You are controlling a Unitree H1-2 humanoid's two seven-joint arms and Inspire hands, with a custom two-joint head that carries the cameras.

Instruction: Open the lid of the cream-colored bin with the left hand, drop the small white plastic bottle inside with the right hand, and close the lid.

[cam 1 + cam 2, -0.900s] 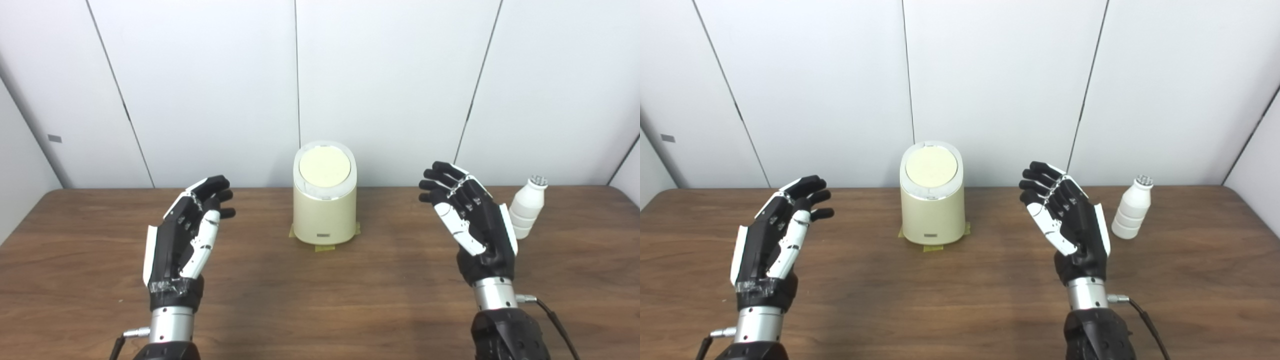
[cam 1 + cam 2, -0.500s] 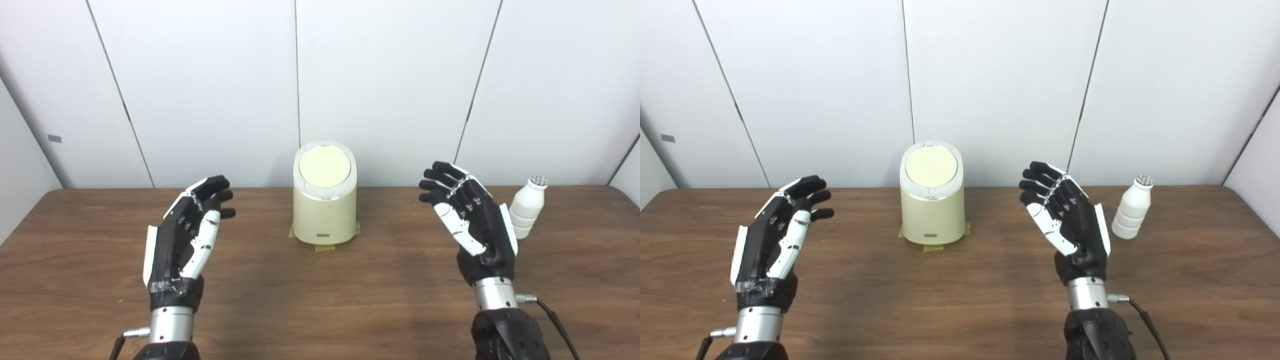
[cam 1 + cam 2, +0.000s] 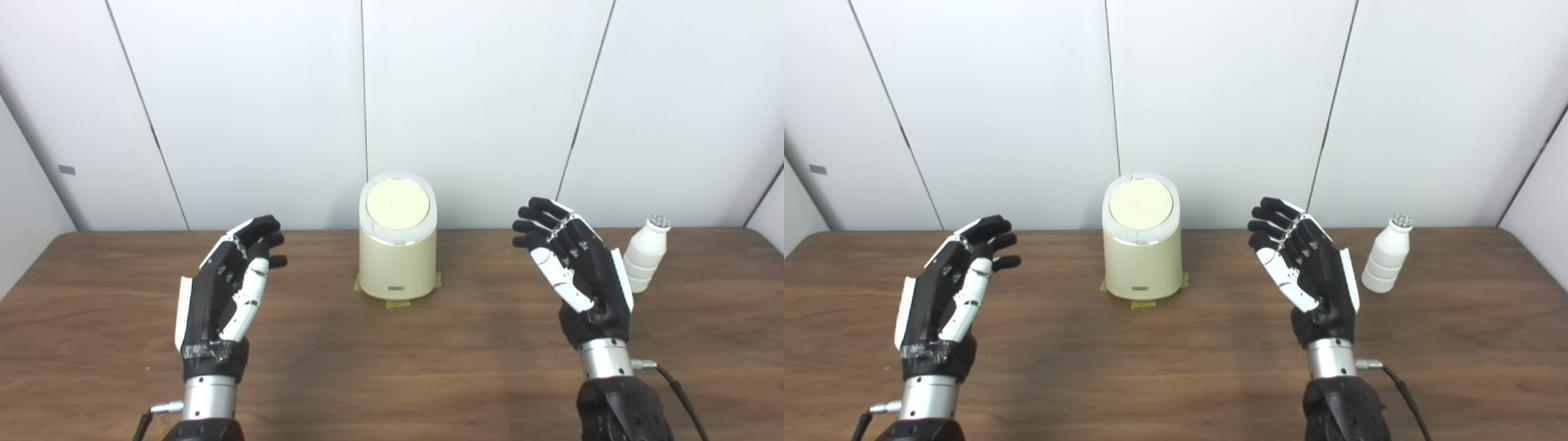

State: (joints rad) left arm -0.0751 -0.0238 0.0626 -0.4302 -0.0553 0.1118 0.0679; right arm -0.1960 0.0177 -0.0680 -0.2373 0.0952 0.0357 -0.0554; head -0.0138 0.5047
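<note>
The bin [image 3: 1142,251] stands on the desk [image 3: 1176,343] near the middle of its far edge, its lid [image 3: 1141,202] lying shut on top. The bottle [image 3: 1387,263] stands upright toward the far right corner, well apart from the bin. The left hand [image 3: 949,288] hovers left of the bin; the right hand [image 3: 1311,275] hovers between bin and bottle, touching neither.
</note>
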